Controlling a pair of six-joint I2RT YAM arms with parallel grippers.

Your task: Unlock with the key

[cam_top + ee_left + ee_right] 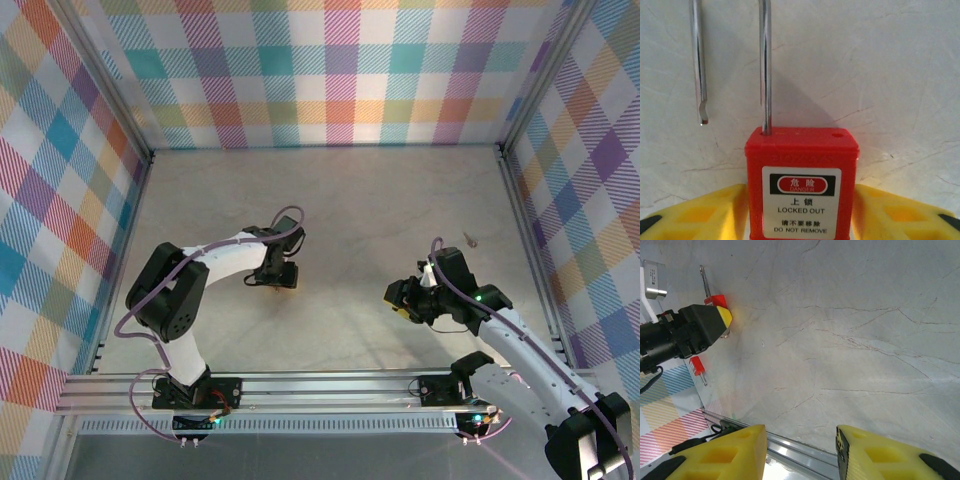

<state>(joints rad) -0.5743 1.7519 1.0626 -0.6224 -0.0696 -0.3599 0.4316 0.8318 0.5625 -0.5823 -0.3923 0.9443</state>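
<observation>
Left gripper (801, 215) is opening around the red padlock's body, shackle (765, 65) running straight away from the fingers (890, 210). One leg hangs free of its hole, so it reads as unlocked. Right gripper (800, 450), spread and empty, sits well apart. A red-headed piece, perhaps the key (697, 367), lies near the padlock.

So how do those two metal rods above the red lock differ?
The inner rod runs down into the top of the red padlock; the outer rod stops short in the air, off to the side of the body. The outer rod's tip shows a notch; the inner rod's end is hidden inside. Both are shiny, straight and roughly parallel.
</observation>
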